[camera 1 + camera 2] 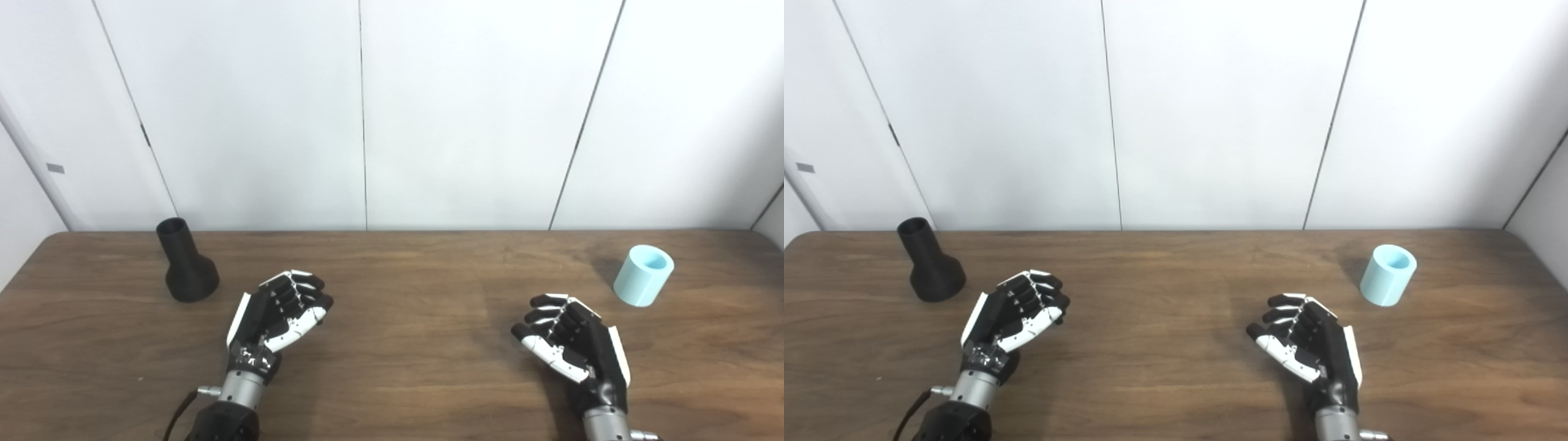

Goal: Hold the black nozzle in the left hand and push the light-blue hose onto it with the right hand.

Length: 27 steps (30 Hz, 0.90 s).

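The black nozzle stands upright on its wide base at the far left of the brown table, narrow mouth up. The light-blue hose piece, a short open cylinder, stands at the far right. My left hand rests low over the table, right of and nearer than the nozzle, fingers curled loosely with nothing in them. My right hand sits left of and nearer than the hose, fingers likewise curled and holding nothing. Neither hand touches its object.
White wall panels rise directly behind the table's far edge. Wood surface lies between the two hands. A black cable runs by the left wrist.
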{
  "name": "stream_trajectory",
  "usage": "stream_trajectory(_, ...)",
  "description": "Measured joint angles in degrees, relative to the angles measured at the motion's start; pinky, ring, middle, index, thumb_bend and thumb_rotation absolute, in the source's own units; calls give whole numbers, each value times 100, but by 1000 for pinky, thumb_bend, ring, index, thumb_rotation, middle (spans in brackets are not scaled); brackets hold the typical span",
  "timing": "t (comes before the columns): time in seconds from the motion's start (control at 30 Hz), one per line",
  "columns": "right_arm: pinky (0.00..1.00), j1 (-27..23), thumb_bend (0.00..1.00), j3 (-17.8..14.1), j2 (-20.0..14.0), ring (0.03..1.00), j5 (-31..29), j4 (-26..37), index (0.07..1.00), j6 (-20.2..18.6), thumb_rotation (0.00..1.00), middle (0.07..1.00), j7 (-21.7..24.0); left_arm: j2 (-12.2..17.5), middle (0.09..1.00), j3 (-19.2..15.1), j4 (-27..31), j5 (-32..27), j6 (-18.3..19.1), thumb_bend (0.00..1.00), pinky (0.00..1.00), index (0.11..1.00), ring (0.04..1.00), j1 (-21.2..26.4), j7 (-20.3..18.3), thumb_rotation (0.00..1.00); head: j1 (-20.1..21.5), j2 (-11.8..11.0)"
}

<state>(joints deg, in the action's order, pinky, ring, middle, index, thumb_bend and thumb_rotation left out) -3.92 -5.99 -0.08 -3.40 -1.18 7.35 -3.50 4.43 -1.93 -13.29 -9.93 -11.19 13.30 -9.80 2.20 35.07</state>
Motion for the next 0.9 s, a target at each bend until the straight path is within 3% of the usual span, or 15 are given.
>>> stream_trajectory(0.4,293,2,523,-2,0,353,-2,5,509,-5,0,444,1,2,452,6,0,0,0,519,332,499,384,0,-4,0,-35,0)
stream_trajectory(0.53,290,3,523,-15,-2,355,-43,5,507,-5,0,447,2,-2,448,20,0,67,0,519,331,501,379,0,7,0,-536,-88)
stream_trajectory(0.7,289,4,522,-111,-47,354,-380,-26,510,1,0,446,89,-65,448,53,-61,270,-66,520,324,502,379,34,86,0,-1694,-447)
stream_trajectory(0.9,287,-13,519,-125,-232,348,-473,-95,508,6,0,448,201,-141,458,76,-313,496,-335,521,340,496,398,182,240,0,-2126,-720)
